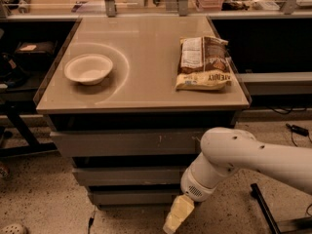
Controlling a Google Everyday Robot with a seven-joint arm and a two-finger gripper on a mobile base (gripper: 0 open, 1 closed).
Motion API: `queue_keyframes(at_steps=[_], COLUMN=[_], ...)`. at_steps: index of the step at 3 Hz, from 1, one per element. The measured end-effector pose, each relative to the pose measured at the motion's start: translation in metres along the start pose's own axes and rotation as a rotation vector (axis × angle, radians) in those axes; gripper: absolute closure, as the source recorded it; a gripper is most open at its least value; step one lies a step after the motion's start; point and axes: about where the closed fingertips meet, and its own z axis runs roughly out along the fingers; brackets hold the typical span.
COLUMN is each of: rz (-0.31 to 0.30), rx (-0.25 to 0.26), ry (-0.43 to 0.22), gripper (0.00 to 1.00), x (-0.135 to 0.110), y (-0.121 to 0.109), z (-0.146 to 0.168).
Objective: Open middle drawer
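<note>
Camera view: grey cabinet with tan table top [146, 89], seen from above and from the near side. Three grey drawer fronts are stacked under the top.

The top drawer front [122, 144] has small white scratch marks toward its right. The middle drawer [126, 176] sits just below it, a plain flat panel with no handle. Only the front is in view, no inside floor or sides showing. Its right end is hidden behind the arm. The bottom drawer front [131, 197] looks the narrowest and is nearest the floor.

The white robot arm [243, 155] comes in from the right edge and bends down in front of the cabinet's right side. The gripper [178, 214] is pale yellow and points down and left. It sits low, at the near right, below the middle drawer's right end and beside the bottom front, just over the speckled floor [44, 204]. Pincer apart or together: cannot tell. Contact with any drawer: cannot tell.

On the top, a white bowl [88, 68] sits upright at left, showing only its bare inside. A snack bag [204, 63] lies flat at right, well apart from the bowl, sealed as far as can be seen, with print facing up.

A far counter [146, 11] runs across the back with blurred clutter. A dark cable [297, 129] lies on the floor at far right.
</note>
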Motion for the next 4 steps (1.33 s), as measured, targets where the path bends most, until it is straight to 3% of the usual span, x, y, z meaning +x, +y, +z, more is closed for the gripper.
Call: queue_keyframes(at_steps=[2,4], rz=[0.036,0.043], rx=[0.066,0.132], ry=[-0.113,-0.184], gripper=[0.00,0.00], x=[-0.001,-0.005], y=[-0.053,-0.097], z=[0.045,0.066])
